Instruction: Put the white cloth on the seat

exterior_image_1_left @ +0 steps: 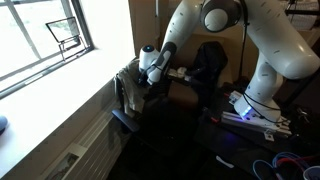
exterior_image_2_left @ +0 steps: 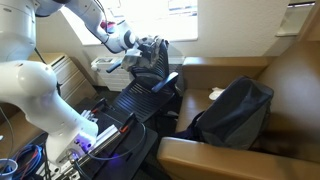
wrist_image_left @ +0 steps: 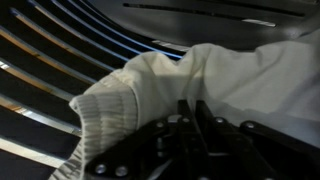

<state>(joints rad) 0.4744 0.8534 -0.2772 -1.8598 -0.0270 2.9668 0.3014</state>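
Note:
The white knit cloth [wrist_image_left: 180,75] fills the wrist view, over the black slats of the chair. My gripper [wrist_image_left: 190,112] has its fingers nearly shut, still closing on the cloth's edge. In both exterior views the gripper [exterior_image_1_left: 150,72] [exterior_image_2_left: 132,42] is by the top of the black chair's backrest, and the cloth [exterior_image_1_left: 128,92] [exterior_image_2_left: 150,55] hangs from it, looking grey in shadow. The chair's black seat [exterior_image_2_left: 132,102] [exterior_image_1_left: 150,118] lies below the gripper and the cloth; the cloth hangs above it by the backrest.
A window [exterior_image_1_left: 40,30] and a pale sill run beside the chair. A black backpack [exterior_image_2_left: 235,110] sits on a tan leather seat [exterior_image_2_left: 215,160]. The robot's base with cables [exterior_image_1_left: 250,108] stands close to the chair. A radiator [exterior_image_2_left: 62,72] is behind it.

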